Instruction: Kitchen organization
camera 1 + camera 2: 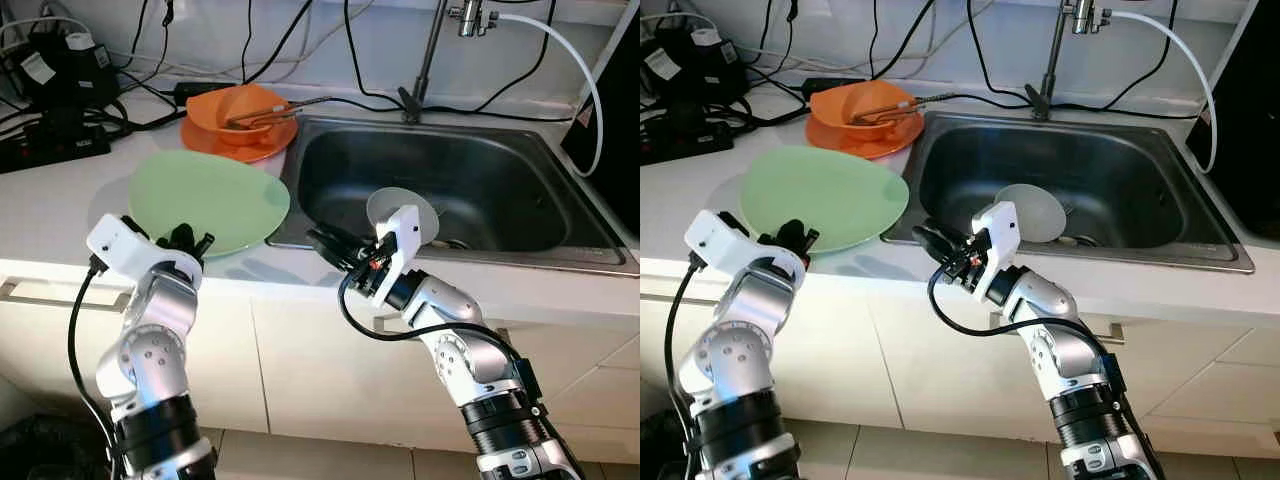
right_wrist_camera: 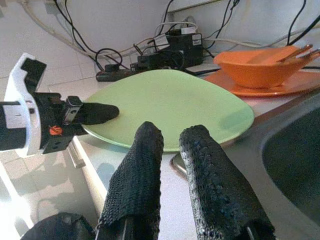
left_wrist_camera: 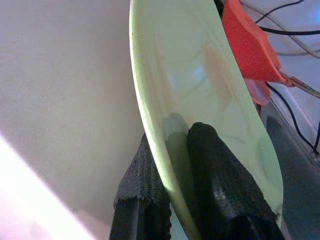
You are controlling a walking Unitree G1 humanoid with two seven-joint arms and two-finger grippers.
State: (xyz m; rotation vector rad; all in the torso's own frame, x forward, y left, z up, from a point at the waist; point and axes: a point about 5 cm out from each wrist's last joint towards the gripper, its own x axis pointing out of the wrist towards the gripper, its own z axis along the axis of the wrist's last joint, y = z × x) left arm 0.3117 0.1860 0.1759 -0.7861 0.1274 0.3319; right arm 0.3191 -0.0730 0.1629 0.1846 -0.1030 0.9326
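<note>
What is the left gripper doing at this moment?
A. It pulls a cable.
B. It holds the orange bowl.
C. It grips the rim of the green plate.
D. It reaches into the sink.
C. In the left wrist view, the left gripper has one black finger above and one below the near rim of the green plate, which is held tilted over the counter.
</note>
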